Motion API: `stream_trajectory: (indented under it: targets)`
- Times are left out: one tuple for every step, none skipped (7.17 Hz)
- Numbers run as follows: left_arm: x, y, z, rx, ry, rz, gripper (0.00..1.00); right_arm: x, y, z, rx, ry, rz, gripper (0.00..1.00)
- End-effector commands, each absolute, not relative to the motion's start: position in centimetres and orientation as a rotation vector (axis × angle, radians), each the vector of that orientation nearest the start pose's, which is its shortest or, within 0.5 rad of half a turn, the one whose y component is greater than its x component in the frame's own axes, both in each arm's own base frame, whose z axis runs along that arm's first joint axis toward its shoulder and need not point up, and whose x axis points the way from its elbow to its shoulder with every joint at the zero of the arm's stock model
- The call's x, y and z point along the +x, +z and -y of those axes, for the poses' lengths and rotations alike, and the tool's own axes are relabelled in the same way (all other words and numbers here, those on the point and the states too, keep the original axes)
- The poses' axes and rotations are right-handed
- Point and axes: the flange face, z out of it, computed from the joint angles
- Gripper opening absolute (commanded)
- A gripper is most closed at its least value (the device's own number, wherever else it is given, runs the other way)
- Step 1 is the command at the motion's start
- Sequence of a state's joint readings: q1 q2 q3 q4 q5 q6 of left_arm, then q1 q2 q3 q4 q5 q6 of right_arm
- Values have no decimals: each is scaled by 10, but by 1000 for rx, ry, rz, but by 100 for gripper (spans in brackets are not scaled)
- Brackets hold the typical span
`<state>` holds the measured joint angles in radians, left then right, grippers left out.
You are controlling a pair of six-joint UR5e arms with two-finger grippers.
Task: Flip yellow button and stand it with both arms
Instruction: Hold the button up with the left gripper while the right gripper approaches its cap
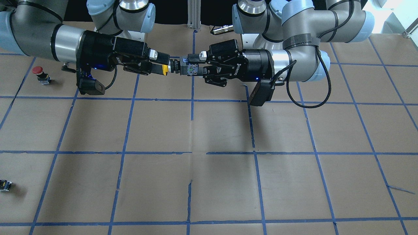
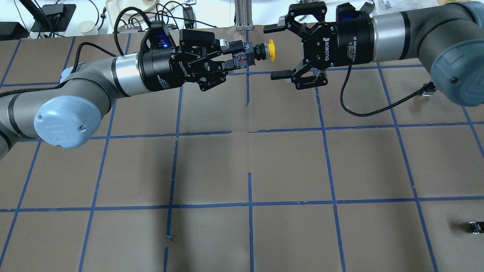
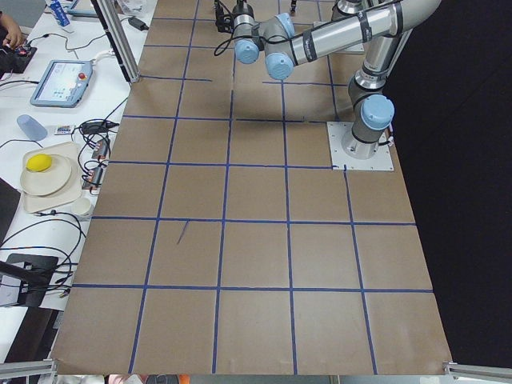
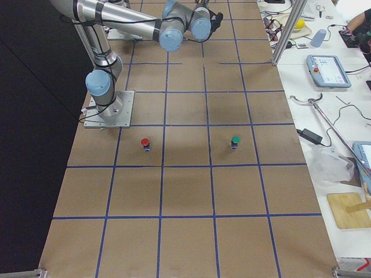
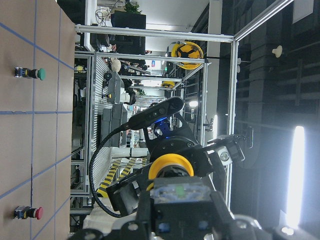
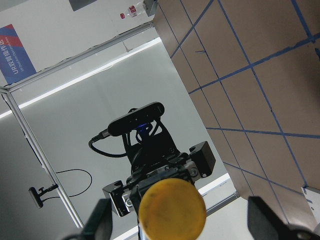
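Observation:
The yellow button [image 2: 264, 51] is held level in the air over the far middle of the table, with its cap pointing at the right arm. My left gripper [image 2: 237, 56] is shut on its grey block base [image 1: 192, 69]. My right gripper [image 2: 269, 51] is open wide, with one finger on each side of the yellow cap [image 1: 166, 70] and not touching it. The right wrist view shows the cap [image 6: 172, 209] face on between the spread fingers [image 6: 270, 215]. The left wrist view shows the base [image 5: 180, 192] in front and the cap [image 5: 171, 167] behind it.
A red-capped button [image 1: 39, 72] stands on the table on the robot's right side, and a green-capped one [image 4: 235, 141] stands beyond it. The green one's small black-and-silver base shows at the right edge of the top view. Brown paper [image 2: 287, 162] with blue tape lines covers the table.

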<state>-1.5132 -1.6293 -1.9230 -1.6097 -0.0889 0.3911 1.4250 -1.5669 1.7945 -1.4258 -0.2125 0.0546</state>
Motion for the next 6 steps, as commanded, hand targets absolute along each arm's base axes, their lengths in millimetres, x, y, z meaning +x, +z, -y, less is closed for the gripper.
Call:
stream_trajectory:
  targets:
    - [-204, 395, 494, 118, 29, 1486, 3, 160, 443, 499, 441, 265, -1718, 55]
    - [-204, 395, 494, 120, 26, 1486, 3, 160, 442, 498, 444, 269, -1720, 30]
    - [-204, 394, 494, 119, 28, 1486, 3, 160, 444, 498, 439, 263, -1720, 22]
    - [-204, 395, 494, 119, 27, 1486, 3, 160, 444, 498, 441, 265, -1720, 21]
    - [-204, 396, 494, 117, 30, 1486, 3, 160, 445, 497, 438, 261, -1721, 21]
    - [-204, 396, 495, 118, 27, 1487, 54, 160, 446, 498, 437, 259, -1717, 21]
